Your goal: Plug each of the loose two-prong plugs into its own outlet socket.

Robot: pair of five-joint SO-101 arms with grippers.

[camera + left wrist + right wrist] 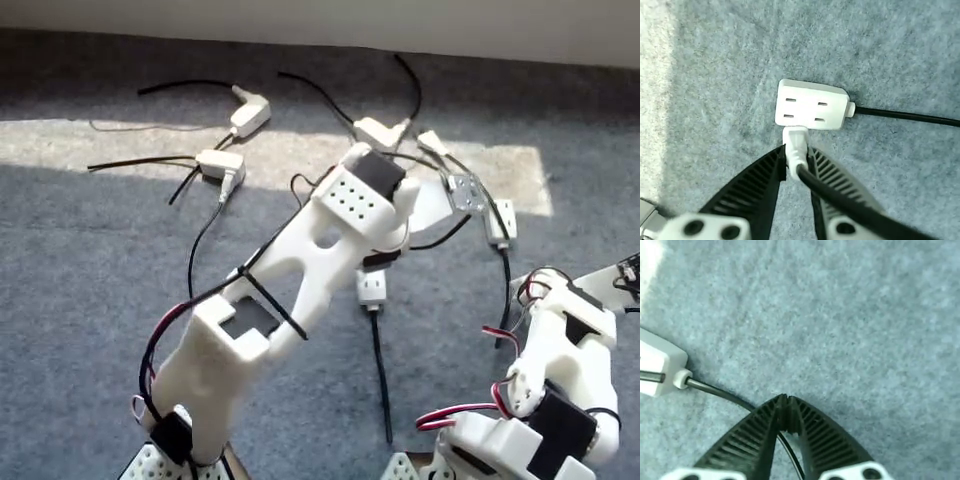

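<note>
Clamping a white two-prong plug (795,142), the left gripper (796,153) has it touching a white four-slot outlet socket (812,105).
Six white cord ends (220,163) lie about, some partly hidden behind an arm (320,240); the right gripper (785,415) is pinched together, empty, over a black cord (720,392).

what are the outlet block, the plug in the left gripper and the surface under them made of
Outlet block: seemingly moulded white plastic, smooth, faintly glossy, rounded edges. Plug in the left gripper: apparently the same white plastic; its cord looks like black rubber or vinyl, smooth with a sheen. Surface: probably grey felt or low-pile carpet, matte and fuzzy.
</note>
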